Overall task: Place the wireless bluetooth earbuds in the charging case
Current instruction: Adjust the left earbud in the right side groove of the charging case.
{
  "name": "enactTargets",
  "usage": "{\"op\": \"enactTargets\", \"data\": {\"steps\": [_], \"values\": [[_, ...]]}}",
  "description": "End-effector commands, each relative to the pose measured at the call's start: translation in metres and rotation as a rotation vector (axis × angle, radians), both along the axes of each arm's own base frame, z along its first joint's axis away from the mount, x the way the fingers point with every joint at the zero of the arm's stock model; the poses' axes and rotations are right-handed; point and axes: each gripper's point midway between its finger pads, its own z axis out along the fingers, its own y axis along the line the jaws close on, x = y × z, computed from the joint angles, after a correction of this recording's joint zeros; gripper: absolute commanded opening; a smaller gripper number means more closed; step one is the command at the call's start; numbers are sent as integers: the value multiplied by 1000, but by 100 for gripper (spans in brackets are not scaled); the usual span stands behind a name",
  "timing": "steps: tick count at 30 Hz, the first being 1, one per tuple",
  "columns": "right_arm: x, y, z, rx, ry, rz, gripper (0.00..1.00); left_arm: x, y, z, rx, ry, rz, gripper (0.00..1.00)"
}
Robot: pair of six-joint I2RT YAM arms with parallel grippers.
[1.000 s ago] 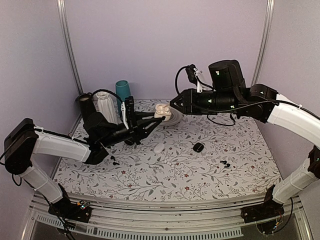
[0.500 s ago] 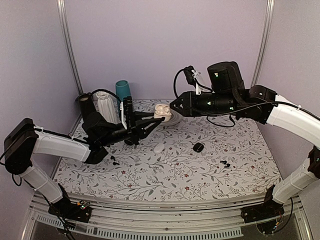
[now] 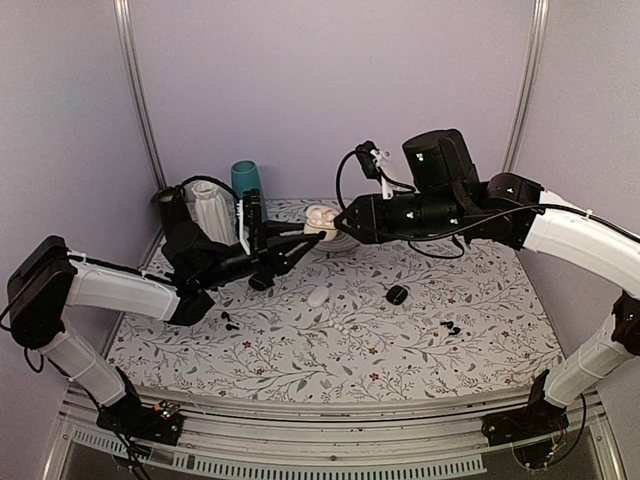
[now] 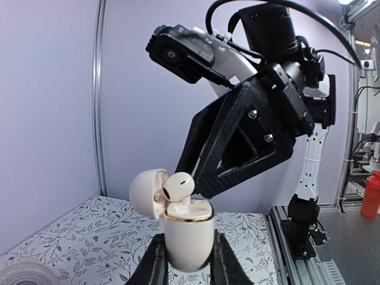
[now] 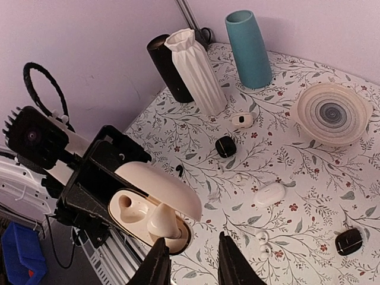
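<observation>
My left gripper (image 4: 188, 242) is shut on the white charging case (image 4: 189, 234), holding it upright above the table with its lid swung open. One white earbud (image 4: 177, 187) stands tilted in a well of the case, its head poking above the rim. The other well shows empty in the right wrist view. My right gripper (image 5: 193, 252) hovers just over the case (image 5: 127, 205), its jaws a little apart with nothing between them, and the earbud (image 5: 163, 218) sits just past its left fingertip. From above, both grippers meet at the case (image 3: 320, 220) over the table's back middle.
On the patterned table lie a white oval pebble-like object (image 5: 270, 193), two black cases (image 5: 225, 146) (image 5: 347, 240), a small white case (image 5: 242, 120) and two tiny white earbuds (image 5: 261, 242). A teal vase (image 5: 248, 47), white ribbed vase (image 5: 196, 71), black cylinder (image 5: 169, 68) and swirl plate (image 5: 332, 113) stand behind.
The right arm has barely moved, only turning its gripper a little by the open case. The left arm and the case have stayed put.
</observation>
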Motion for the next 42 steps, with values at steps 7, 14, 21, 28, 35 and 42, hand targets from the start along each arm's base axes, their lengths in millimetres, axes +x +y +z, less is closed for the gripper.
{"op": "enactTargets", "data": {"steps": [7,14,21,28,35,42], "values": [[-7,-4,20,65,-9,-3,31,-4,10,18,-35,-49,1,0],[-7,0,24,201,102,-61,31,6,9,17,-3,-69,69,0],[-1,-1,27,243,124,-112,27,8,7,17,15,-86,82,0],[2,-2,22,234,125,-137,28,6,5,17,36,-113,90,0],[2,6,14,206,141,-125,28,6,2,16,67,-139,116,0],[5,11,6,183,154,-133,27,4,-1,16,77,-152,117,0]]}}
